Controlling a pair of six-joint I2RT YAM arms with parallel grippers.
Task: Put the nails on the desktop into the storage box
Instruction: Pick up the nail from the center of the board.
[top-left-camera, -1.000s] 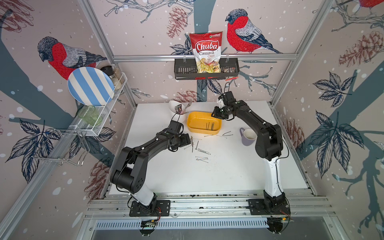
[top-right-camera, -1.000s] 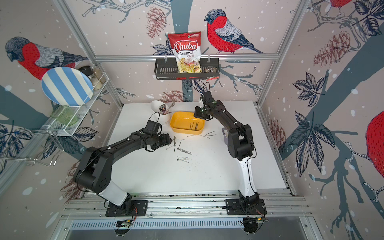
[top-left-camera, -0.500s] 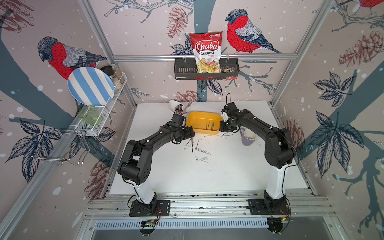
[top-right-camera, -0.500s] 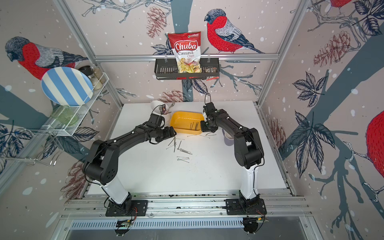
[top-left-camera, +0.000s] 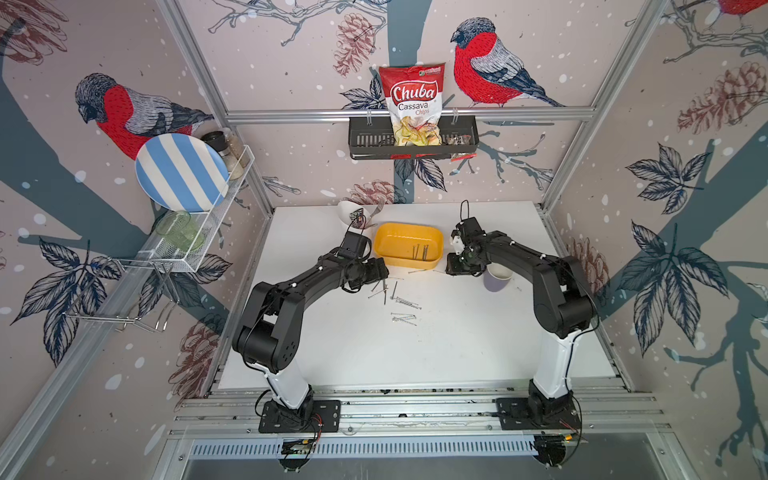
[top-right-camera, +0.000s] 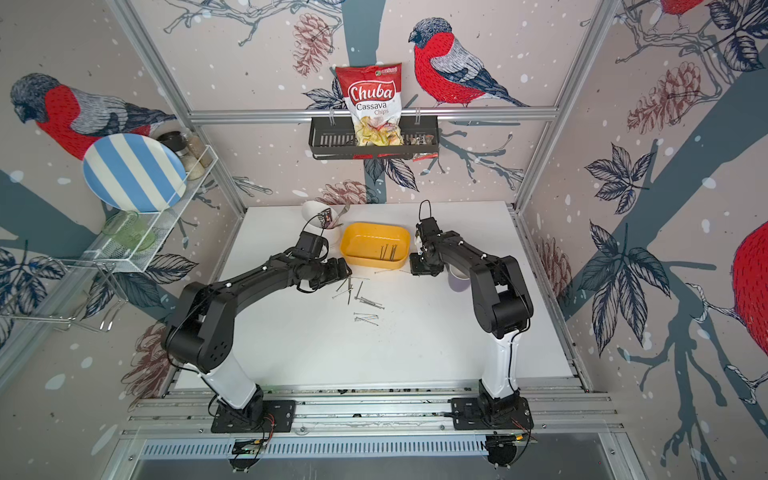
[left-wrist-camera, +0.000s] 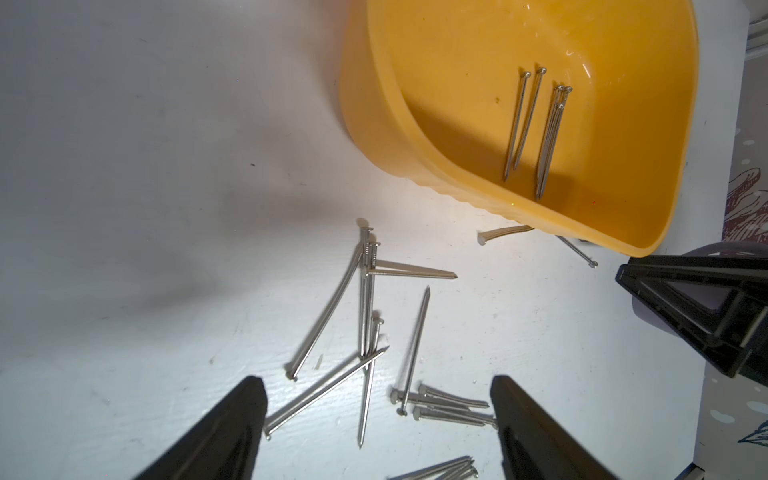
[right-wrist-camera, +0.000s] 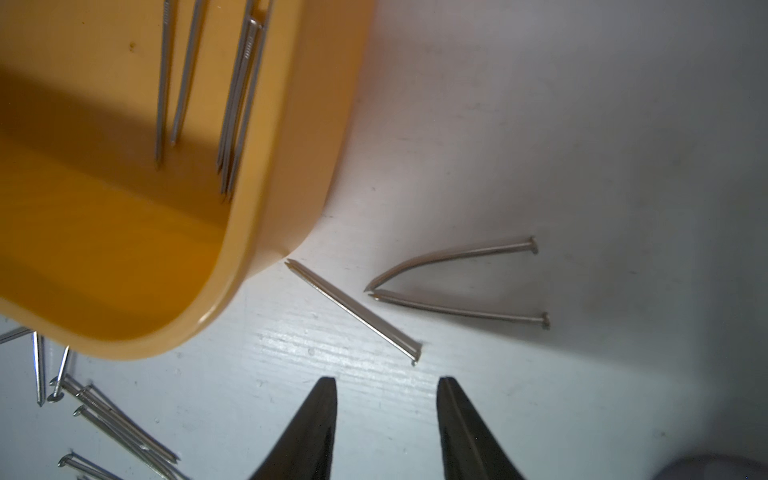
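The yellow storage box (top-left-camera: 408, 249) stands at the back middle of the white desktop (top-left-camera: 457, 340) with several nails (left-wrist-camera: 536, 129) lying in it. More nails (top-left-camera: 395, 297) lie scattered on the desktop in front of the box. My left gripper (left-wrist-camera: 376, 380) hangs low over that scatter, wide open, with some nails (left-wrist-camera: 365, 316) between and ahead of its fingers. My right gripper (right-wrist-camera: 386, 380) is open and empty above the desktop by the box's front right corner. Three loose nails (right-wrist-camera: 353, 309) lie just ahead of it.
A purple mug (top-left-camera: 496, 278) stands right beside my right wrist. A white cutlery cup (top-left-camera: 351, 212) sits behind the box's left end. A black wall basket (top-left-camera: 411, 141) holds a chips bag, and a wire rack with a striped plate (top-left-camera: 180, 172) hangs on the left wall.
My right gripper came from above the box's far right end down to its front right corner and opened wider. My left gripper shifted slightly toward the box and stayed open.
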